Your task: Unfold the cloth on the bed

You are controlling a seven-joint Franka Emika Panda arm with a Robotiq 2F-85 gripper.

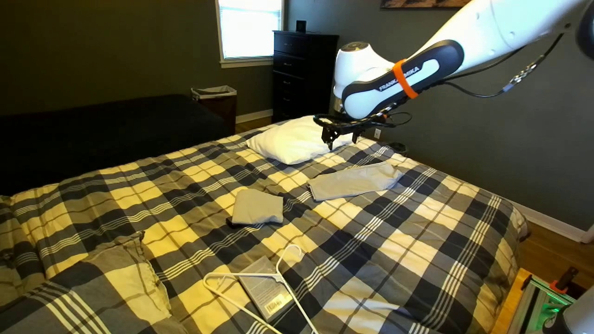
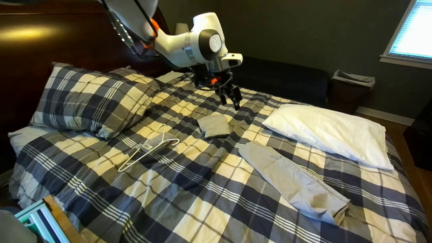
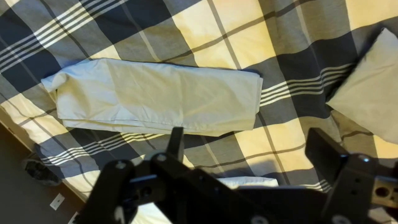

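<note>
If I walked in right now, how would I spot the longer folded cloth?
Find the plaid-covered bed, then the large white pillow lying on it. Beside that pillow, not touching it, lies the long grey cloth, a narrow folded strip, unlike the smaller, squarish grey cloth nearby.

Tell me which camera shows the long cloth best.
The wrist view: the long cloth looks largest there, seen from above, its layered edges clear, though a robot fingertip hides a bit. Both exterior views show it whole, but smaller and slantwise.
</note>
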